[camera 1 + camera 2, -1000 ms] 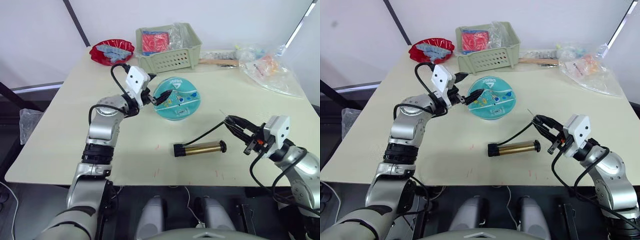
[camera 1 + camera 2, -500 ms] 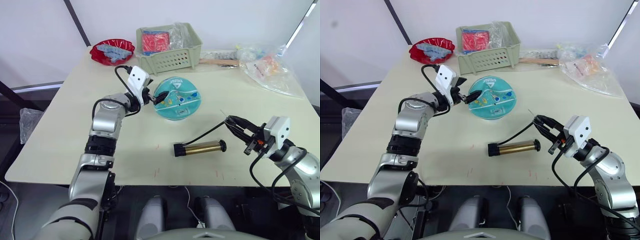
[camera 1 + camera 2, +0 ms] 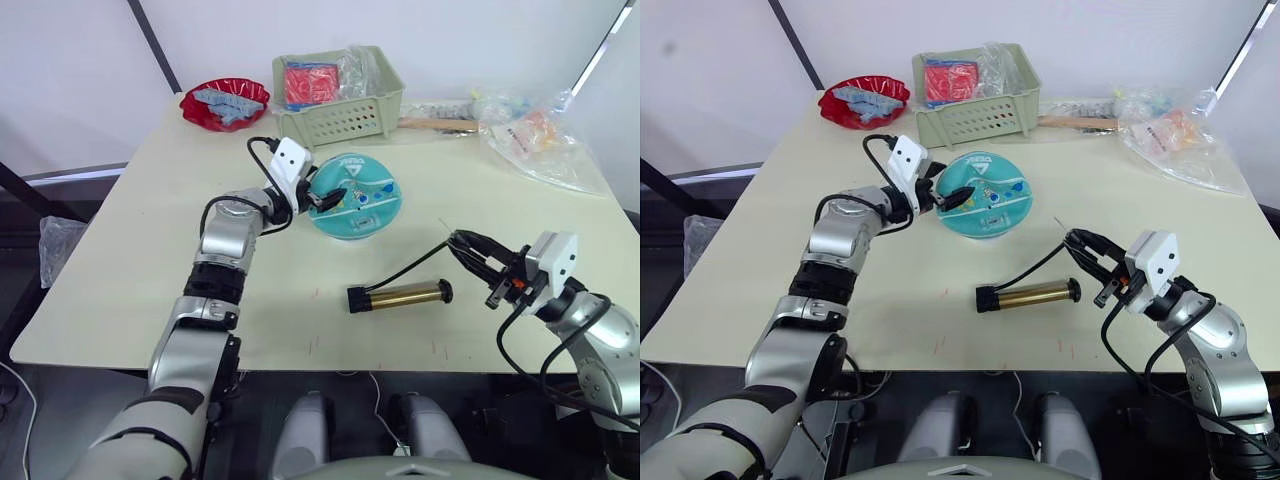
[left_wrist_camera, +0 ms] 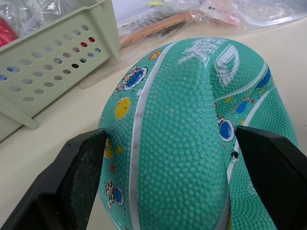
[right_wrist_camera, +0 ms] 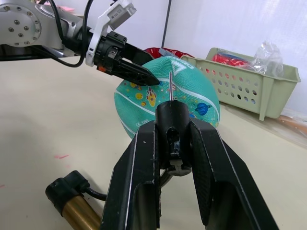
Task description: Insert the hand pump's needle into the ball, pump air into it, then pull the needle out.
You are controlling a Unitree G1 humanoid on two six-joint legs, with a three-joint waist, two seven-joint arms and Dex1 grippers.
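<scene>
The left gripper [image 3: 322, 195] had pushed forward over the last second, its open fingers now straddling the near edge of the half-deflated teal ball [image 3: 355, 196], close against the rubber but not squeezing. The right gripper [image 5: 171, 143] hardly moved, clamped on the needle [image 5: 170, 86], which pointed toward the ball, well apart from it. The hand pump [image 3: 398, 295] lay flat on the table [image 3: 120, 260] between them. Bracing looked nearly done; insertion was not begun.
</scene>
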